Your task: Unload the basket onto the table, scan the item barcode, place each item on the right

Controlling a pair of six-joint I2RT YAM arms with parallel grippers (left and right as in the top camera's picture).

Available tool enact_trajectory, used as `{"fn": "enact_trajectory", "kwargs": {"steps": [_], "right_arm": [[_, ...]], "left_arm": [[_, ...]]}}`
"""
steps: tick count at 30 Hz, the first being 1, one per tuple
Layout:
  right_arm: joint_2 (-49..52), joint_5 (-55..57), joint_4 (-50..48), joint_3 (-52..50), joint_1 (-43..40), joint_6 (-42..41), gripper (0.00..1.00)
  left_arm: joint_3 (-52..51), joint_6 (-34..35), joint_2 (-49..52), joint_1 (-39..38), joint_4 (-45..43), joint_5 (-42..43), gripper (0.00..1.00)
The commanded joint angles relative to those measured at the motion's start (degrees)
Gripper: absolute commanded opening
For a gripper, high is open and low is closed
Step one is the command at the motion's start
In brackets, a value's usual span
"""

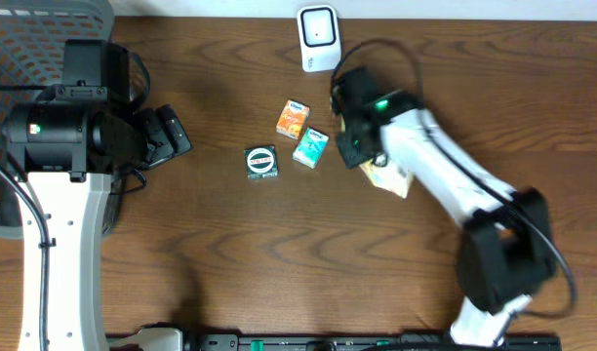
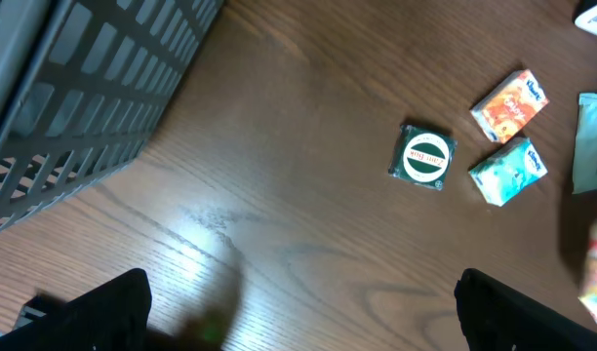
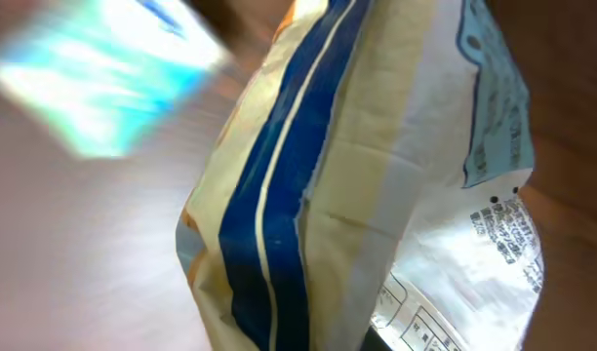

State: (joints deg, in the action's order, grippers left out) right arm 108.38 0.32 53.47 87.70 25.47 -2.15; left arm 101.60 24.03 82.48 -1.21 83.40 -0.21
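The item, a cream packet (image 3: 357,175) with blue stripes and a silver printed back, fills the right wrist view; no barcode shows on it. From overhead the packet (image 1: 388,178) lies right of centre under my right gripper (image 1: 363,159), which is shut on it, fingers hidden. The white scanner (image 1: 318,39) stands at the table's far edge. My left gripper (image 1: 174,136) is open over bare wood at the left; in its wrist view the left gripper (image 2: 303,322) holds nothing between its black fingers (image 2: 94,312).
An orange box (image 1: 293,118), a teal box (image 1: 311,147) and a dark green round-labelled box (image 1: 262,162) lie mid-table, left of the right gripper. A grey mesh basket (image 1: 25,34) fills the far left corner.
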Motion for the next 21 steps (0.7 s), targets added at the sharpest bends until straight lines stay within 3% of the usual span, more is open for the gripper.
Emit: {"fn": "enact_trajectory", "kwargs": {"steps": [1,8,14,18,21], "right_arm": [[-8.11,-26.27,1.92,2.6,-5.66,1.7,0.01],[-8.37,-60.63,4.31,-2.25,-15.37,7.19,0.01],[-6.56,-81.29,-2.82,-14.69,-19.89,7.34,0.01],[-5.03,-81.35,-9.27,-21.66,-22.43,5.66,0.01],[-4.17,-67.82,-10.64,-22.77,-25.33,1.38,0.01]], "left_arm": [[-0.11,0.24,0.2,0.28,0.11,-0.46,0.98],[-0.11,0.24,0.2,0.28,0.11,-0.46,0.97],[-0.11,0.24,0.2,0.28,0.13,-0.46,0.98],[-0.11,0.24,0.2,0.28,0.13,-0.46,0.98],[-0.11,0.24,0.2,0.28,0.11,-0.46,0.98]]}}
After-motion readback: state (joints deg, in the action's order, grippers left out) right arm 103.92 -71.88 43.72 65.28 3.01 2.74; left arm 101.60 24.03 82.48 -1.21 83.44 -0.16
